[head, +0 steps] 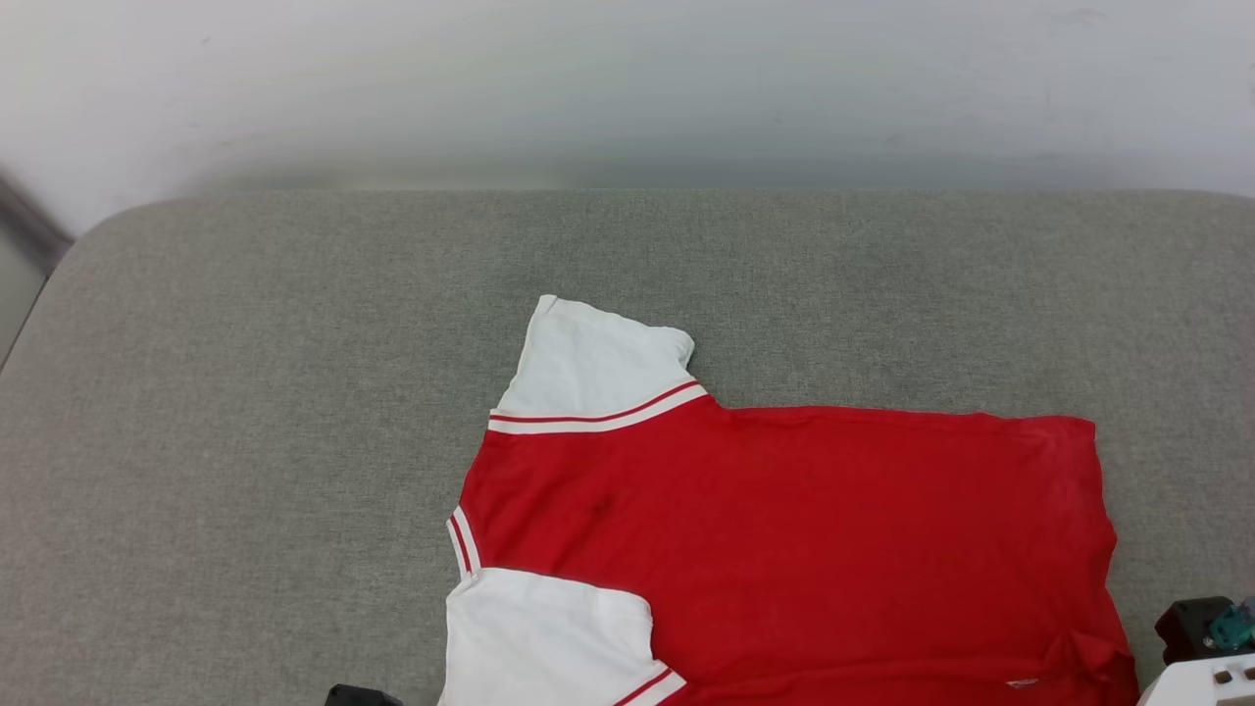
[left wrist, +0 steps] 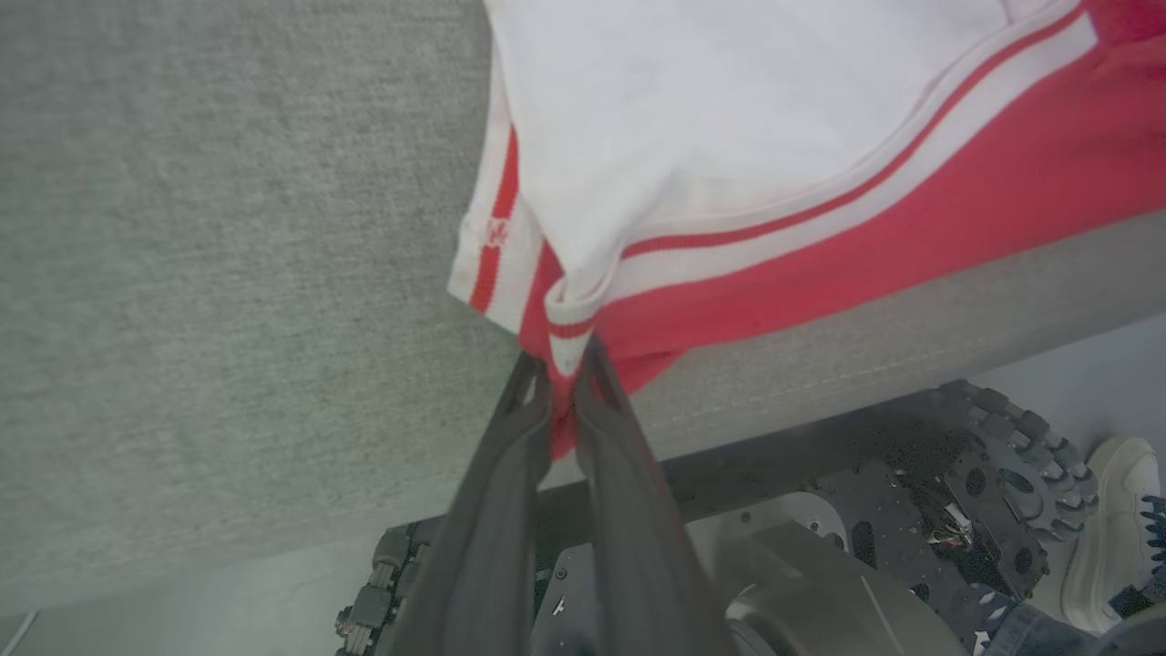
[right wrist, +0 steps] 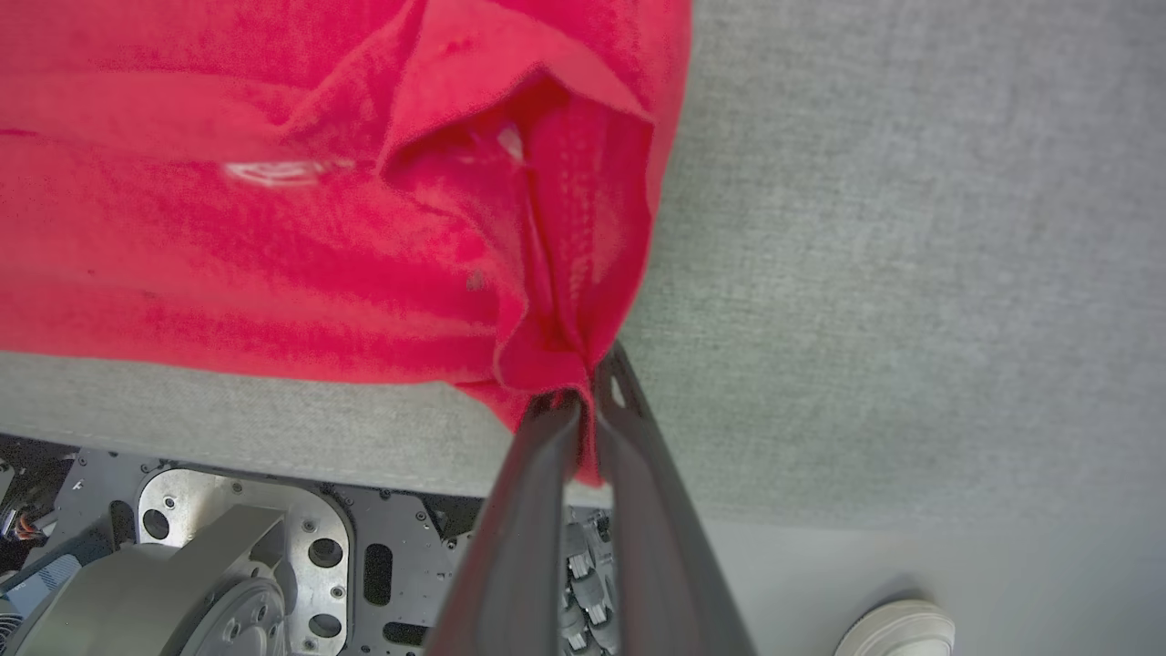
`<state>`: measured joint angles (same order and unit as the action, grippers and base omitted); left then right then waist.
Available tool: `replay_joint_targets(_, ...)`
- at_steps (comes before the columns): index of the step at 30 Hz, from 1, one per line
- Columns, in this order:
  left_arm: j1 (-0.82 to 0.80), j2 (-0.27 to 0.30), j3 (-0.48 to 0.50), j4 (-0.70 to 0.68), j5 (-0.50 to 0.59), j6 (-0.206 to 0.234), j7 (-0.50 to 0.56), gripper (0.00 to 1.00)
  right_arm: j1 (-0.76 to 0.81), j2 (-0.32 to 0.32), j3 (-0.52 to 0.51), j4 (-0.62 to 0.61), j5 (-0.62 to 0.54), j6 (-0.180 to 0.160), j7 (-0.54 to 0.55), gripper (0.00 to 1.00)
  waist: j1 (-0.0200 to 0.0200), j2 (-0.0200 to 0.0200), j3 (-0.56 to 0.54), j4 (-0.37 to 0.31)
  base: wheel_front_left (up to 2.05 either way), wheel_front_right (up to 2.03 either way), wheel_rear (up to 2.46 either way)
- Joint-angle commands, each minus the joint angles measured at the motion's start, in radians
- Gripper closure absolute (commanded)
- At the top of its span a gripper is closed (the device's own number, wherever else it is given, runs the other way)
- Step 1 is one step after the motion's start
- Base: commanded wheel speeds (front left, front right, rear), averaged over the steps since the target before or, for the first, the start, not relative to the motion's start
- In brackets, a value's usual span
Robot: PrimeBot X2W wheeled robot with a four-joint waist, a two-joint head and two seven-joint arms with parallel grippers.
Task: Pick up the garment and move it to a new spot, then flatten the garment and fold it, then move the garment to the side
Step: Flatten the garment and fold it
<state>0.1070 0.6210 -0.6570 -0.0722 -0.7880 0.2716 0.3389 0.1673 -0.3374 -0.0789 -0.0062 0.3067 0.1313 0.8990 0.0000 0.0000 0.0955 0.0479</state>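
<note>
Left jaws pinch sleeve trim (left wrist: 565, 339) of the garment (head: 784, 529); right jaws pinch its hem corner (right wrist: 537, 369), both at 6 o'clock, likely to stretch it flat.

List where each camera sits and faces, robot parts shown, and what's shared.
Head view: on the head, facing forward and down at the garment on the cushion; right arm lower right.
Left wrist view: on that wrist, along the left tool, shut on the striped sleeve hem; robot base below.
Right wrist view: on that wrist, along the right tool, shut on a red corner.
Shared by all: garment, cushion.
</note>
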Motion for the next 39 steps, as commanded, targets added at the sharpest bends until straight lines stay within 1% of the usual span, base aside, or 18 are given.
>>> replay_joint_targets(1, -0.011, 0.002, 0.001, 0.007, -0.002, -0.005, -0.005, 0.68, -0.002, 0.003, 0.003, 0.002, -0.004, -0.001, -0.008, 0.58, 0.0000, 0.0000, 0.000, 0.001, 0.00, 0.00, 0.00)
replay_joint_targets(2, -0.014, -0.001, 0.000, 0.019, 0.001, -0.008, -0.012, 0.00, -0.006, 0.007, 0.003, 0.007, -0.001, -0.001, -0.020, 0.00, 0.0000, 0.0000, -0.001, 0.001, 0.00, 0.00, 0.00)
replay_joint_targets(7, -0.033, -0.009, 0.007, 0.054, 0.014, -0.027, -0.055, 0.00, -0.020, 0.010, -0.003, 0.033, -0.011, -0.001, -0.066, 0.00, 0.0000, 0.0000, -0.013, 0.004, 0.00, 0.00, 0.00)
replay_joint_targets(10, -0.044, -0.016, 0.027, 0.050, 0.024, -0.040, -0.114, 0.00, -0.022, 0.019, -0.005, 0.041, -0.005, -0.001, -0.085, 0.00, 0.0000, 0.0000, -0.027, 0.004, 0.00, 0.00, 0.00)
replay_joint_targets(13, -0.060, -0.021, 0.049, 0.050, 0.049, -0.027, -0.180, 0.00, -0.039, 0.033, -0.023, 0.029, 0.022, -0.001, -0.116, 0.00, 0.0000, 0.0000, -0.041, 0.003, 0.00, 0.00, 0.00)
replay_joint_targets(15, -0.073, -0.028, 0.069, 0.048, 0.062, -0.019, -0.229, 0.00, -0.054, 0.039, -0.032, 0.015, 0.029, -0.001, -0.157, 0.00, 0.0000, 0.0000, -0.050, 0.000, 0.00, 0.00, 0.00)
replay_joint_targets(17, -0.086, -0.034, 0.088, 0.041, 0.077, -0.019, -0.288, 0.00, -0.077, 0.047, -0.039, -0.009, 0.036, -0.001, -0.218, 0.00, 0.0000, 0.0000, -0.058, -0.004, 0.00, 0.00, 0.00)
replay_joint_targets(19, -0.109, -0.053, 0.127, 0.025, 0.096, -0.006, -0.379, 0.00, -0.104, 0.050, -0.055, -0.035, 0.034, -0.001, -0.302, 0.00, 0.0000, 0.0000, -0.062, -0.006, 0.00, 0.00, 0.00)
replay_joint_targets(23, -0.133, -0.073, 0.165, 0.008, 0.139, 0.010, -0.512, 0.00, -0.144, 0.064, -0.057, -0.085, 0.025, -0.001, -0.460, 0.00, 0.0000, 0.0000, -0.066, -0.010, 0.00, 0.00, 0.00)
replay_joint_targets(25, -0.136, -0.082, 0.175, 0.011, 0.154, 0.018, -0.545, 0.00, -0.154, 0.060, -0.038, -0.110, 0.014, -0.001, -0.535, 0.00, 0.0000, 0.0000, -0.066, -0.013, 0.00, 0.00, 0.00)
replay_joint_targets(29, -0.138, -0.109, 0.195, 0.013, 0.166, 0.008, -0.585, 0.00, -0.166, 0.053, -0.001, -0.136, 0.002, -0.001, -0.683, 0.00, 0.0000, 0.0000, -0.066, -0.017, 0.00, 0.00, 0.00)
replay_joint_targets(30, -0.136, -0.121, 0.203, 0.012, 0.168, 0.004, -0.591, 0.00, -0.166, 0.058, 0.003, -0.136, 0.003, -0.001, -0.713, 0.00, 0.0000, 0.0000, -0.066, -0.018, 0.00, 0.00, 0.00)
replay_joint_targets(33, -0.135, -0.152, 0.231, 0.014, 0.185, -0.028, -0.603, 0.00, -0.155, 0.080, 0.011, -0.131, -0.002, -0.001, -0.797, 0.00, 0.0000, 0.0000, -0.062, -0.017, 0.00, 0.00, 0.00)
replay_joint_targets(37, -0.127, -0.216, 0.297, 0.000, 0.242, -0.087, -0.605, 0.00, -0.145, 0.109, 0.020, -0.116, -0.026, -0.001, -0.883, 0.00, 0.0000, 0.0000, -0.052, -0.022, 0.00, 0.00, 0.00)
replay_joint_targets(39, -0.116, -0.238, 0.323, 0.005, 0.277, -0.117, -0.605, 0.00, -0.142, 0.124, 0.027, -0.105, -0.032, -0.001, -0.908, 0.00, 0.0000, 0.0000, -0.044, -0.026, 0.00, 0.00, 0.00)
